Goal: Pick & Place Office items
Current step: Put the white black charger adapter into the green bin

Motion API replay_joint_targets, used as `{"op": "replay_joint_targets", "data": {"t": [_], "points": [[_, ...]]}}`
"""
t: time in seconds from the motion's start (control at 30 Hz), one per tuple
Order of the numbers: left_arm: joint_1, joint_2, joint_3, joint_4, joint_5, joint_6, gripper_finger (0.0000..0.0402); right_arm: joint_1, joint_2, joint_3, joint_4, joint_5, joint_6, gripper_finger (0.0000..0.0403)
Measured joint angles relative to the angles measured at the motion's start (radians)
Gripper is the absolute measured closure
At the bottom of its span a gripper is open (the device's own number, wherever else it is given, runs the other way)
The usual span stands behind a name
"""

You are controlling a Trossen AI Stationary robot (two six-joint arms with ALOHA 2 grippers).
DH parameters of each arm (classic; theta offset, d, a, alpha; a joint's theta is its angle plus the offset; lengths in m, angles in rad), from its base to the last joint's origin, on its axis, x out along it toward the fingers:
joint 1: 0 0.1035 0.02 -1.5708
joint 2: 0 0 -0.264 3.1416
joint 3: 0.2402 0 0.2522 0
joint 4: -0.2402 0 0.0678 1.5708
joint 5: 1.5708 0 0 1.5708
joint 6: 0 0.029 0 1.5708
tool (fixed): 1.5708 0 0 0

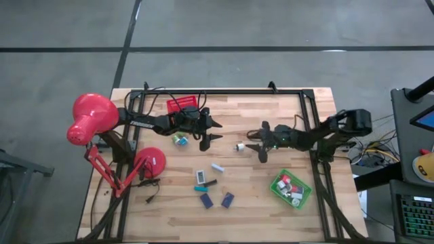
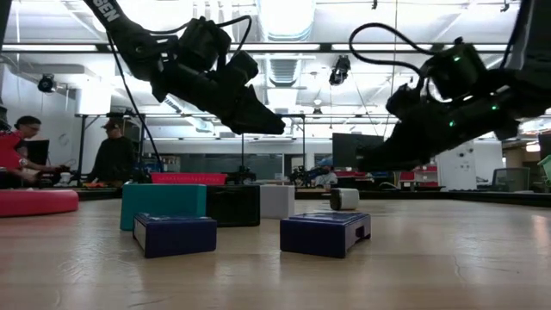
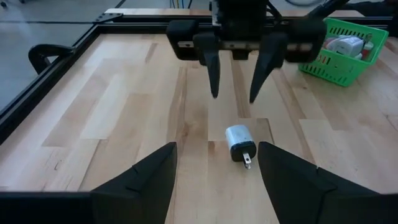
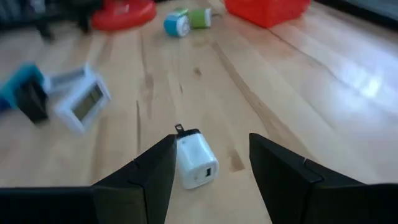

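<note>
A small white plug-in charger (image 1: 240,146) lies on its side on the wooden table between my two grippers. My left gripper (image 1: 218,131) is open and hovers just to its far left. In the left wrist view the charger (image 3: 239,143) lies ahead of the open fingers (image 3: 216,149). My right gripper (image 1: 258,142) is also open, to the charger's right and above it (image 2: 370,159). The right wrist view shows the charger (image 4: 196,158) between the two fingers (image 4: 211,140), nearer one of them. Other small pieces lie nearer the table's near edge: a white clock-like block (image 1: 201,177), a teal piece (image 1: 205,185) and two navy blocks (image 1: 205,200) (image 1: 227,199).
A green basket (image 1: 291,188) holding several small items stands at the near right. A red tray (image 1: 182,104) sits at the far edge behind the left arm. A blue and green roll (image 1: 180,140) lies by the left gripper. The red desk lamp (image 1: 91,118) and its base (image 1: 150,163) fill the left side.
</note>
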Motion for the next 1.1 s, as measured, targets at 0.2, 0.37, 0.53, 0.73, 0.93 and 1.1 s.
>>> {"op": "replay_joint_targets", "data": {"t": [0.2, 0.37, 0.53, 0.73, 0.93, 1.1], "points": [[0.0, 0.0, 0.0, 0.0, 0.0, 0.0, 0.017, 0.008, 0.106, 0.068, 0.0, -0.019, -0.106, 0.0204], [0.0, 0.0, 0.0, 0.0, -0.001, 0.0, 0.017, 0.009, 0.169, 0.114, -0.001, -0.028, -0.142, 0.0204], [0.0, 0.0, 0.0, 0.0, -0.002, 0.0, 0.017, 0.01, 0.19, 0.148, -0.073, -0.053, -0.159, 0.0204], [0.0, 0.0, 0.0, 0.0, -0.002, 0.0, 0.017, 0.009, 0.19, 0.196, -0.203, -0.053, -0.159, 0.0204], [0.0, 0.0, 0.0, 0.0, -0.002, 0.0, 0.017, 0.009, 0.19, 0.241, -0.32, -0.053, -0.157, 0.0205], [0.0, 0.0, 0.0, 0.0, -0.002, 0.0, 0.017, 0.009, 0.19, 0.269, -0.361, -0.05, -0.158, 0.0232]]}}
